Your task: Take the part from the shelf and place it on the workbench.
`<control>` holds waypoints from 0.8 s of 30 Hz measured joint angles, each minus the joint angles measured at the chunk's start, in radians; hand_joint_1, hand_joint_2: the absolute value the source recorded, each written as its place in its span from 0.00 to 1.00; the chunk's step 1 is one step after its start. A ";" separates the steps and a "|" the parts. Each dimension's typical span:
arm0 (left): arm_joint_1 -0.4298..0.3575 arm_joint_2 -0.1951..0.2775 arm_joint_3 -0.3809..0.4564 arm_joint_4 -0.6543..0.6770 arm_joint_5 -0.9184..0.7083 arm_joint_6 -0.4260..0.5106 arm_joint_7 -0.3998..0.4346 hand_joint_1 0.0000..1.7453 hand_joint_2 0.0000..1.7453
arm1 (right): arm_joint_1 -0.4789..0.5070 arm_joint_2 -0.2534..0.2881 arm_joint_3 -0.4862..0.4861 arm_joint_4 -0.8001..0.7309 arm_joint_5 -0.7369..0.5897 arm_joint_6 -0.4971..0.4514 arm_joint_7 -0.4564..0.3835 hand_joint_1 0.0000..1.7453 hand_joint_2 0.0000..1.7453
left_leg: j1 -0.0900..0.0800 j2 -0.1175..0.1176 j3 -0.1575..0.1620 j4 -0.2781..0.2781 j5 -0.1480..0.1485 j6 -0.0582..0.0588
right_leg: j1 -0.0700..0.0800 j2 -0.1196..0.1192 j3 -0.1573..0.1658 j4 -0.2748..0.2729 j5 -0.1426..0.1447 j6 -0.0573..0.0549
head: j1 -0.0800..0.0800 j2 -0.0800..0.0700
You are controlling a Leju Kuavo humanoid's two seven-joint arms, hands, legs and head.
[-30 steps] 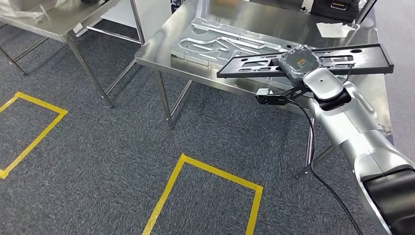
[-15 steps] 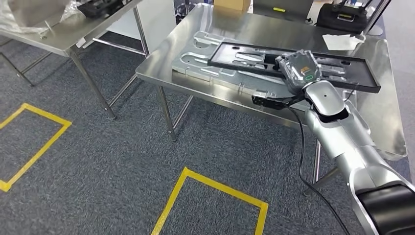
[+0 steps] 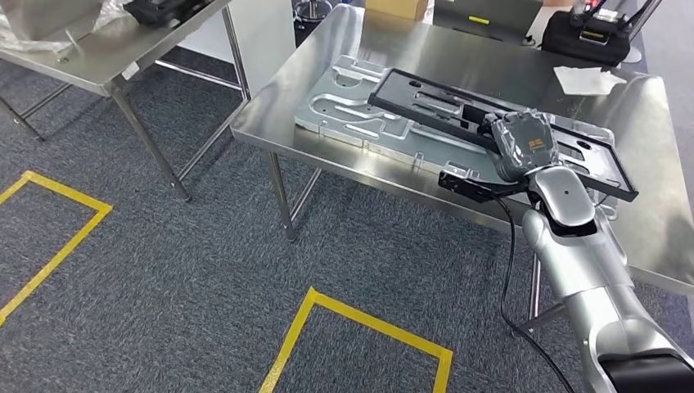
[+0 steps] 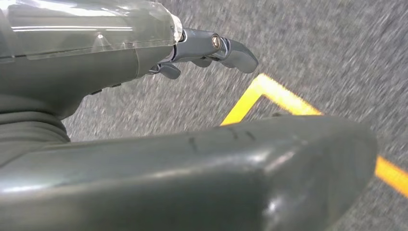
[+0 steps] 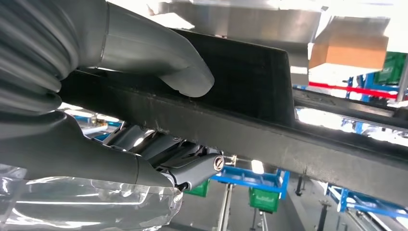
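The part is a long black rectangular frame point(image 3: 434, 98) with cut-outs. My right hand point(image 3: 524, 143) grips it near its middle and holds it slanted just over the steel workbench point(image 3: 270, 123). Below it lies a silver machined plate point(image 3: 344, 106). Whether the frame touches the plate I cannot tell. In the right wrist view the grey thumb point(image 5: 159, 57) presses on the frame's black bar point(image 5: 250, 120), with darker fingers under it. My left hand point(image 4: 192, 159) hangs over the carpet, its fingers point(image 4: 216, 48) apart and holding nothing.
On the workbench's far side are a black bag point(image 3: 585, 33), a white cloth point(image 3: 585, 79) and a cardboard box point(image 3: 397, 6). A second steel table point(image 3: 98, 41) stands at the left. Yellow tape squares point(image 3: 360, 319) mark the grey carpet.
The view has shifted as the body moved. My right hand has swung the frame from level across the bench to slanted over the silver plate.
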 joint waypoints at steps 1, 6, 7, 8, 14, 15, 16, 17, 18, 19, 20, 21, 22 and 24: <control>-0.001 0.001 0.000 0.000 -0.001 0.000 0.000 0.00 0.00 | 0.003 -0.003 -0.005 -0.003 0.002 0.003 0.000 1.00 1.00 | -0.001 0.000 0.005 -0.001 -0.005 0.004 | 0.000 -0.002 -0.040 0.063 -0.020 0.003 | 0.000 0.000; 0.000 0.001 0.000 0.000 -0.007 -0.003 0.001 0.00 0.00 | 0.034 -0.014 -0.021 -0.007 0.012 0.023 0.000 1.00 1.00 | -0.007 -0.003 0.050 -0.002 -0.042 0.010 | 0.001 -0.004 -0.135 0.122 -0.004 0.000 | 0.000 0.000; 0.000 0.001 0.000 0.000 -0.008 -0.003 0.002 0.00 0.00 | 0.036 -0.017 -0.025 -0.008 0.014 0.027 0.000 1.00 1.00 | -0.008 -0.003 0.061 -0.003 -0.051 0.009 | 0.003 -0.004 -0.112 0.048 0.048 -0.007 | 0.000 0.000; 0.000 0.001 0.000 0.000 -0.009 -0.004 0.004 0.00 0.00 | 0.037 -0.019 -0.028 -0.009 0.016 0.031 -0.001 1.00 1.00 | -0.010 -0.003 0.072 -0.003 -0.061 0.007 | 0.007 -0.005 -0.090 -0.018 0.088 -0.014 | 0.000 0.000; -0.006 0.003 -0.001 0.001 -0.012 -0.006 0.007 0.00 0.00 | 0.033 -0.030 -0.034 -0.014 0.030 0.046 -0.008 1.00 1.00 | -0.013 0.000 0.092 0.031 -0.083 -0.027 | 0.012 -0.004 -0.033 -0.106 0.103 -0.042 | 0.001 0.000; -0.008 0.003 -0.001 0.001 -0.012 -0.006 0.007 0.00 0.00 | 0.032 -0.030 -0.034 -0.014 0.031 0.048 -0.008 1.00 1.00 | -0.012 0.000 0.070 0.073 -0.093 -0.031 | 0.009 -0.003 -0.023 -0.107 0.098 -0.047 | 0.001 0.000; -0.009 0.003 -0.001 0.001 -0.013 -0.007 0.007 0.00 0.00 | 0.031 -0.030 -0.034 -0.015 0.032 0.049 -0.009 1.00 1.00 | -0.009 0.001 0.035 0.133 -0.109 -0.035 | 0.009 -0.004 -0.015 -0.108 0.092 -0.051 | 0.001 0.000; -0.009 0.003 -0.001 0.001 -0.013 -0.008 0.007 0.00 0.00 | 0.030 -0.029 -0.034 -0.015 0.032 0.051 -0.009 1.00 1.00 | -0.007 0.001 -0.008 0.200 -0.134 -0.040 | 0.009 -0.003 -0.008 -0.108 0.084 -0.054 | 0.001 0.000; -0.009 0.003 -0.001 0.001 -0.014 -0.009 0.007 0.00 0.00 | 0.032 -0.029 -0.034 -0.015 0.033 0.052 -0.011 1.00 1.00 | -0.005 0.002 -0.051 0.256 -0.161 -0.044 | 0.009 -0.003 0.000 -0.108 0.076 -0.055 | 0.001 0.000; -0.008 0.003 -0.001 0.001 -0.015 -0.010 0.007 0.00 0.00 | 0.034 -0.029 -0.034 -0.015 0.033 0.053 -0.012 1.00 1.00 | -0.004 0.002 -0.082 0.286 -0.178 -0.047 | 0.010 -0.002 0.010 -0.108 0.067 -0.055 | 0.001 0.000; -0.007 0.004 -0.001 0.001 -0.015 -0.010 0.007 0.00 0.00 | 0.037 -0.028 -0.034 -0.015 0.034 0.054 -0.014 1.00 1.00 | -0.004 0.002 -0.099 0.282 -0.175 -0.046 | 0.010 -0.002 0.021 -0.107 0.058 -0.054 | 0.001 0.000; -0.006 0.004 -0.001 0.001 -0.015 -0.010 0.007 0.00 0.00 | 0.038 -0.028 -0.034 -0.014 0.034 0.054 -0.015 1.00 1.00 | -0.004 0.002 -0.099 0.243 -0.148 -0.043 | 0.010 -0.001 0.033 -0.107 0.048 -0.052 | 0.001 0.000; -0.005 0.005 -0.001 0.001 -0.016 -0.010 0.007 0.00 0.00 | 0.039 -0.028 -0.034 -0.014 0.034 0.055 -0.015 1.00 1.00 | -0.004 0.002 -0.088 0.180 -0.098 -0.038 | 0.010 -0.001 0.046 -0.107 0.038 -0.050 | 0.001 0.000; -0.004 0.008 -0.001 0.001 -0.017 -0.010 0.007 0.00 0.00 | 0.038 -0.028 -0.034 -0.013 0.034 0.056 -0.015 1.00 1.00 | -0.009 0.002 -0.062 0.052 0.003 -0.027 | 0.011 -0.001 0.064 -0.107 0.019 -0.043 | 0.001 0.000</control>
